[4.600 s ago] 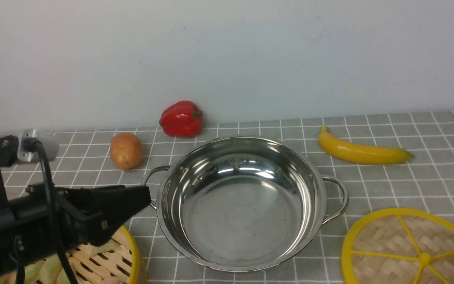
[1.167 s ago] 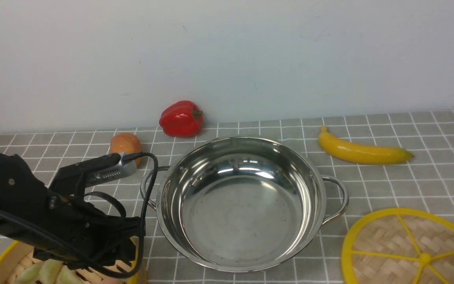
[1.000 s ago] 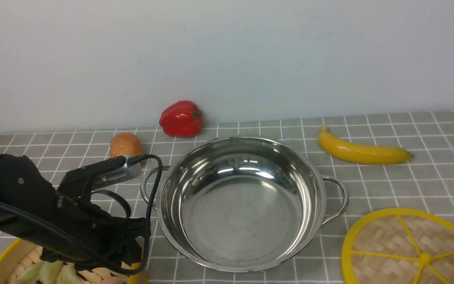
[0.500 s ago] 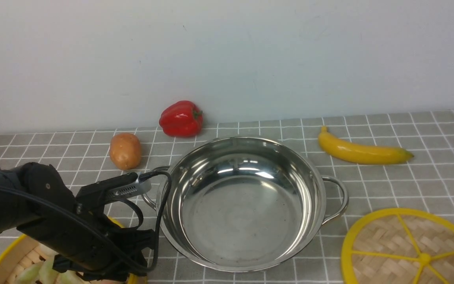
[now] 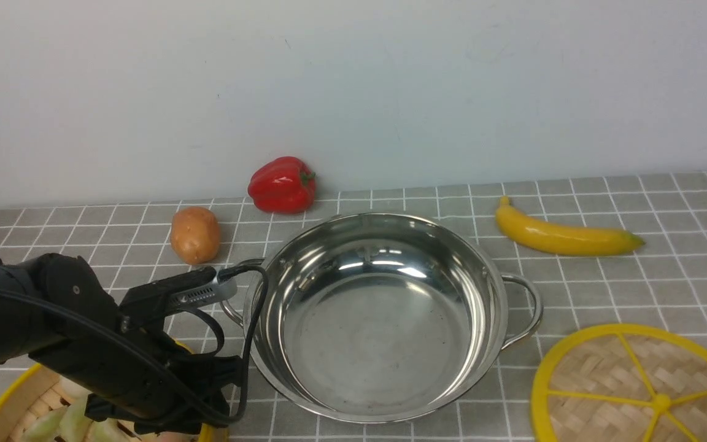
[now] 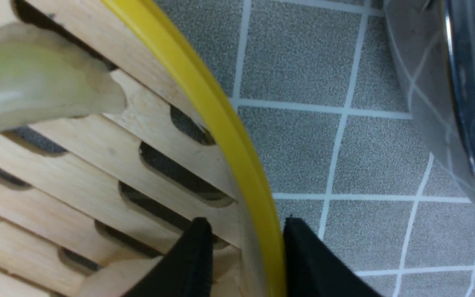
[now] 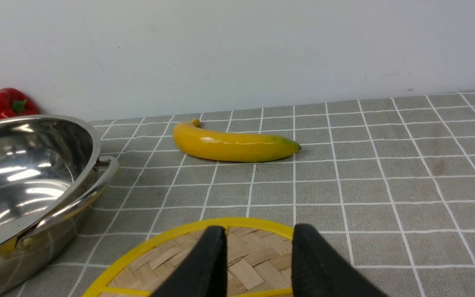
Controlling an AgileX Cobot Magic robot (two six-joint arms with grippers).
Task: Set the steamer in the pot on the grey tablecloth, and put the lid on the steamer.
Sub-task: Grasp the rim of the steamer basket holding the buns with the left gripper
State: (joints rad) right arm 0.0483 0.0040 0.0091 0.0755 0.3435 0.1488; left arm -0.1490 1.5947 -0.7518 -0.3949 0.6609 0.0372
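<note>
Left tool (image 6: 243, 226): we saw it narrow, astride the steamer (image 6: 221, 123) rim; whether it gripped, we could not tell.
Right tool (image 7: 258, 233): we saw it part open, over the lid (image 7: 155, 258).

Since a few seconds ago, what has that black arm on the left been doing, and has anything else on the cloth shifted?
The left gripper swung round and came down. It now straddles the rim of the steamer on the side nearest the pot, with one finger inside and one outside. Whether it grips yet is unclear. The steamer, pot, lid, pepper, potato and banana stayed put.
</note>
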